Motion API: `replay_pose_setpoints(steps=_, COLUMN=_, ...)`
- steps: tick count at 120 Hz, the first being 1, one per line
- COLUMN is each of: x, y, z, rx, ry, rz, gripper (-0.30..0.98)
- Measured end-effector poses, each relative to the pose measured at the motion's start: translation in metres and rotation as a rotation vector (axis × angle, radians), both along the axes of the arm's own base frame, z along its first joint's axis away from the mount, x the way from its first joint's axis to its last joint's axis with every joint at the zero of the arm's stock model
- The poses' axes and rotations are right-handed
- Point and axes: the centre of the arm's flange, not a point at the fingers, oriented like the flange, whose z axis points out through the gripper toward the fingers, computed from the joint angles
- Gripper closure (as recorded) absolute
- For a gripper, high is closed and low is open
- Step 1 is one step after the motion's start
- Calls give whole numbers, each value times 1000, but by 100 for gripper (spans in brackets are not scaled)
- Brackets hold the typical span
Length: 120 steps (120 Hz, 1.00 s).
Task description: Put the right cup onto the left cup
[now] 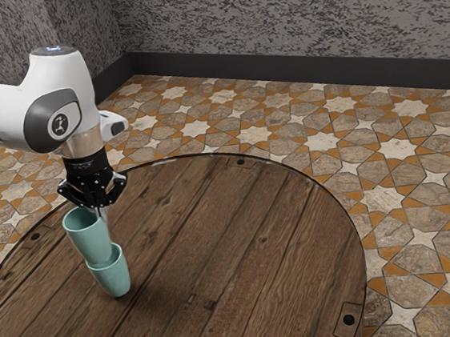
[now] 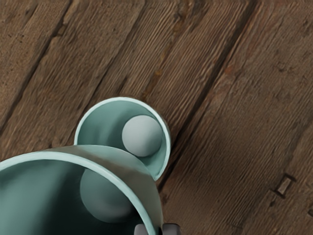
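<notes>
1. Exterior view: our gripper (image 1: 102, 215) pinches the upper cup (image 1: 89, 235) by its wall, raised over the lower cup (image 1: 114, 278); we should ease it down slowly, level; the table (image 1: 234, 256) offers bare wood toward the exterior view's right.
2. Wrist view: the mouths look offset; we'd centre ours first, lest rims catch; open planks (image 2: 234, 147) adjoin the lower cup.

Above the round brown plank table (image 1: 225, 249), the black two-finger hand (image 1: 101, 212) of a white arm (image 1: 63, 97) grips a tapered teal cup (image 1: 92, 237) by its rim, slightly tilted. A smaller-looking teal cup (image 1: 114, 280) stands on the table. Beyond the table lie orange-and-beige patterned tiles (image 1: 400, 148) and a mottled grey wall (image 1: 298, 24).
</notes>
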Motion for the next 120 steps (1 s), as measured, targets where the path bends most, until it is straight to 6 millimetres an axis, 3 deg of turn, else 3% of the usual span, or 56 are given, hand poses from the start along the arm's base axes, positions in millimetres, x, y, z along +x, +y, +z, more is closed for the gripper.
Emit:
replay_pose_setpoints(steps=90, x=27, y=24, z=-39, rx=-31, ry=23, rz=-15, gripper=78)
replay_pose_setpoints(steps=120, x=28, y=29, z=-34, rx=-42, ry=4, rz=5, gripper=30)
